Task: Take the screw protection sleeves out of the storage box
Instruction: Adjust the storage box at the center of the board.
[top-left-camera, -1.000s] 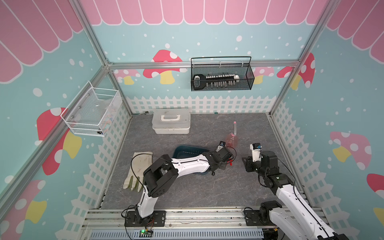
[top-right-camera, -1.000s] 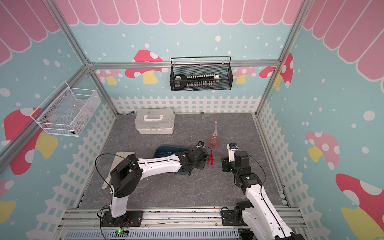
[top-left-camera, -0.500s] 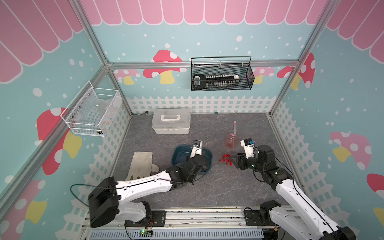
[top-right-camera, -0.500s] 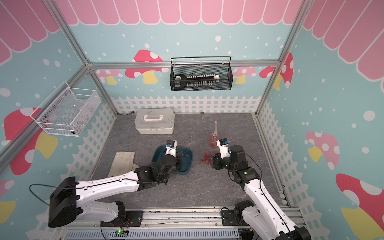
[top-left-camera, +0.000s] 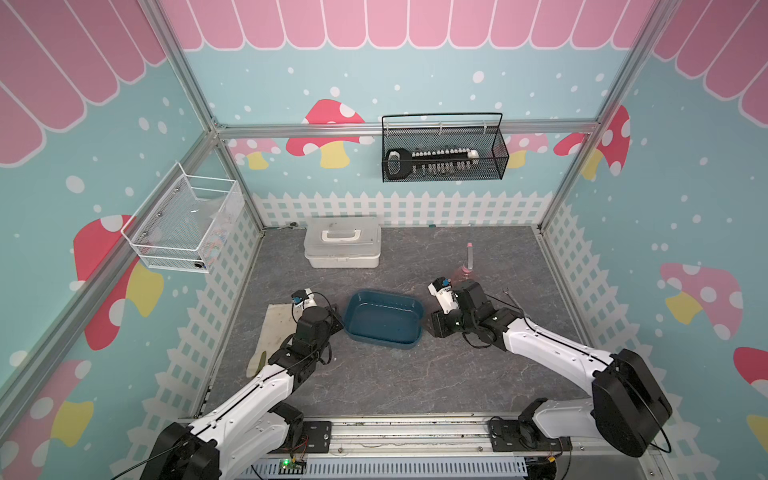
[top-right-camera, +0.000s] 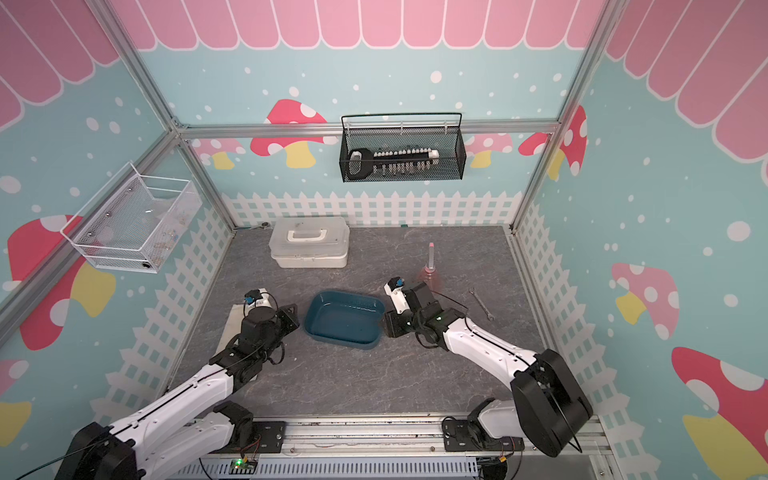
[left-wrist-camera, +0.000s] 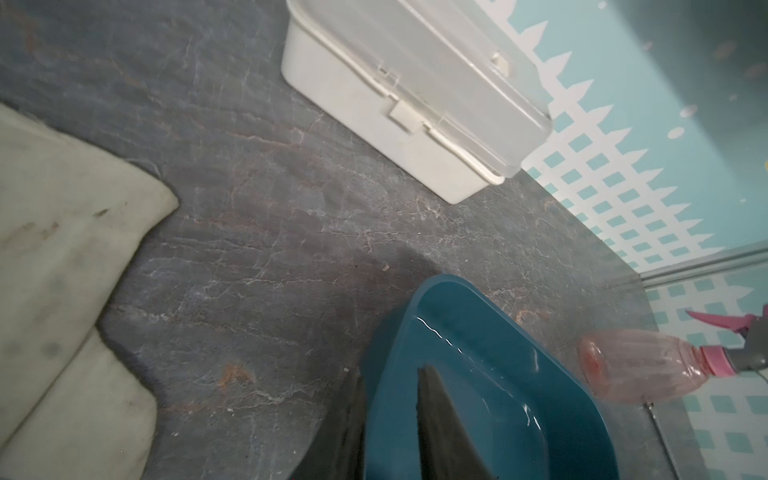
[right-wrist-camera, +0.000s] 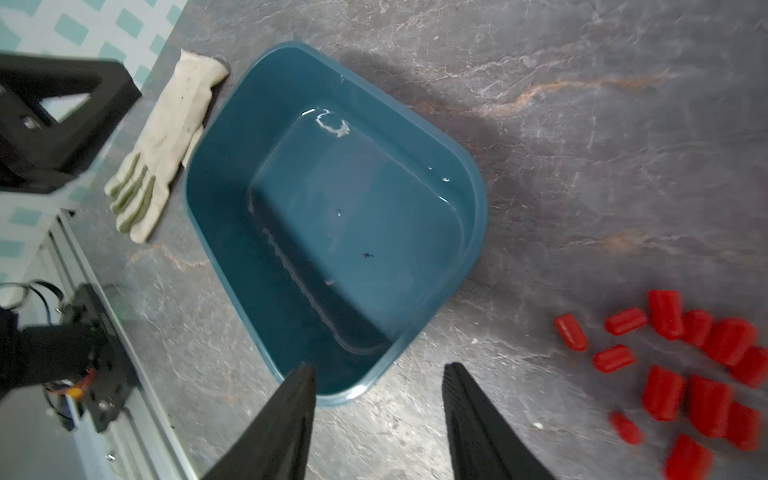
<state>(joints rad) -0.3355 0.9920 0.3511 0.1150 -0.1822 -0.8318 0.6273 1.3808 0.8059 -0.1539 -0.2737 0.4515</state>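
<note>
The screw protection sleeves (right-wrist-camera: 708, 405): about a dozen counted in the right wrist view. All lie on the grey marbled table (right-wrist-camera: 582, 145), outside the storage box (right-wrist-camera: 353, 199) and clear of its rim.

Appearance: small bright red plastic cylinders, short and stubby, smooth, with rounded ends. They lie on their sides in one loose cluster and point in mixed directions. Several touch or overlap, and a few sit slightly apart at the cluster's edge. The cluster is just beside the right gripper's fingers, near that end of the box. In both top views the sleeves cannot be made out.

Storage box: shallow, dark teal-blue, rounded corners, no lid, opening upward, near the table's middle in both top views (top-left-camera: 382, 320) (top-right-camera: 344, 318). Its floor shows bare apart from a dark speck and some light glints.

Left gripper (left-wrist-camera: 390, 372): partly open and empty, hovering above the table, not gripping the box's wall. In a top view it sits at the box's end on the left arm's side (top-left-camera: 337, 322).

Right gripper (right-wrist-camera: 378, 370): released, fingers spread, nothing between them. It hovers at the box's opposite end (top-left-camera: 434, 328).

Other items:
- A white lidded case (top-left-camera: 343, 243) stands behind the box.
- A soiled work glove (right-wrist-camera: 166, 137) lies beside the left arm.
- A pink spray bottle (top-left-camera: 468, 266) stands behind the right gripper.
- A wrench (top-right-camera: 481, 303) lies near the right arm.
</note>
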